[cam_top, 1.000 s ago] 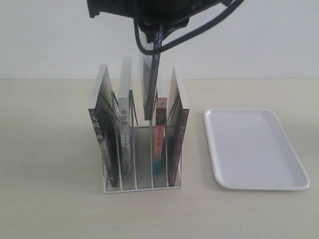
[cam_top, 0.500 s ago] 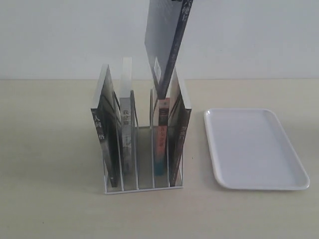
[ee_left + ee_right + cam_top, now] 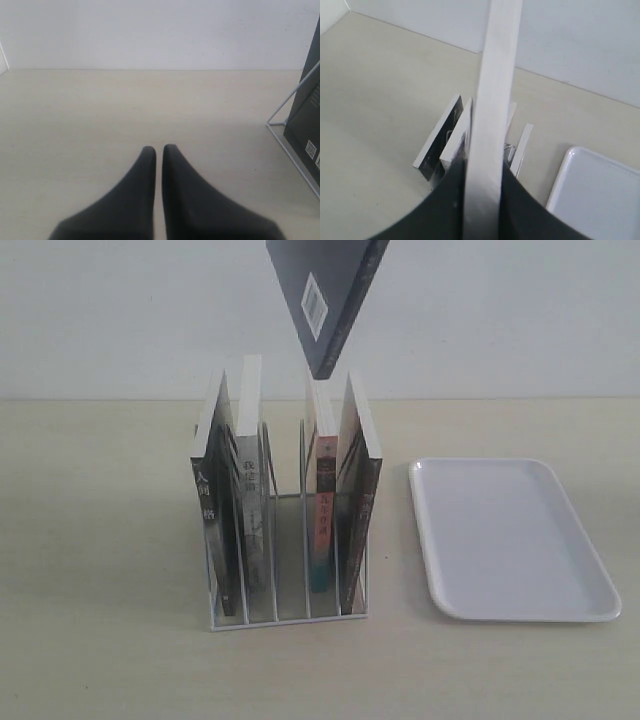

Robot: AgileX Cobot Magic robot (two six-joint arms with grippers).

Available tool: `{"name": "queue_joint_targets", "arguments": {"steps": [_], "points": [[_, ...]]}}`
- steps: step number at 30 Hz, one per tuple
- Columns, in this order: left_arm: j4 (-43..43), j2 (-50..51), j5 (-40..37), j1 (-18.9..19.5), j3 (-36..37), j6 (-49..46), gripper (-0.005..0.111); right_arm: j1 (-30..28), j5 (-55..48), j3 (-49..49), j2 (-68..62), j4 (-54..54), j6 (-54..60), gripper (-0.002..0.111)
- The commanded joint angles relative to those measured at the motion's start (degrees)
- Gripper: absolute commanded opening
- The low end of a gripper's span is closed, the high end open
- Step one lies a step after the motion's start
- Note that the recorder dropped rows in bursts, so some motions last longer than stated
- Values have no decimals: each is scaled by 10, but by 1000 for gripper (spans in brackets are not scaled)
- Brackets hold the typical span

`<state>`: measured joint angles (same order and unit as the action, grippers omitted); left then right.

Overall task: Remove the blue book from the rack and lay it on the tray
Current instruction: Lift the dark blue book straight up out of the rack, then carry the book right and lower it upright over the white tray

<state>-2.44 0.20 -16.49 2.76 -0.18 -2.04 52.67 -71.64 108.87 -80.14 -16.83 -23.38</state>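
1. Fingers (image 3: 445,205) of the right gripper (image 3: 482,175) press on both faces of the blue book (image 3: 492,90). The jaws stand only as far apart as the thin book is thick, and its white page edge runs out from between them in the right wrist view.
2. In the exterior view the blue book (image 3: 325,290) hangs at the top centre of the frame. It is tilted, with one corner pointing down and its barcode side toward the camera. The frame edge cuts off its upper part, and the right gripper is out of that view.
3. That low corner sits in the frame just over the tops of the books in the rack (image 3: 288,560), near the rack's middle and out of its slots.
4. The rack stands at centre-left on the table (image 3: 100,540), with four other books (image 3: 250,470) upright in it, two on each side of the middle slot.
5. The tray (image 3: 510,540) lies flat at the right of the frame, near the rack but apart from it, well below and to the right of the book.
6. The left gripper (image 3: 156,149) has its fingers pressed together with nothing between them, low over the table, with a corner of the rack at the edge of its view.
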Motion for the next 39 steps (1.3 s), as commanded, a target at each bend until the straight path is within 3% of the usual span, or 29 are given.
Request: {"name": "queue_joint_targets", "arguments": {"steps": [1,25,32,35,39], "points": [[1,-2,2,0,2,1,4,-2,17,12,30,-5,24,0],[1,-2,2,0,2,1,4,-2,17,9,86,-56,55,0],[1,-2,2,0,2,1,4,-2,17,-40,101,-136,55,0],[1,-2,2,0,2,1,4,-30,17,-67,113,-141,65,0],[1,-2,2,0,2,1,4,-117,17,-97,136,-86,118,0]]}}
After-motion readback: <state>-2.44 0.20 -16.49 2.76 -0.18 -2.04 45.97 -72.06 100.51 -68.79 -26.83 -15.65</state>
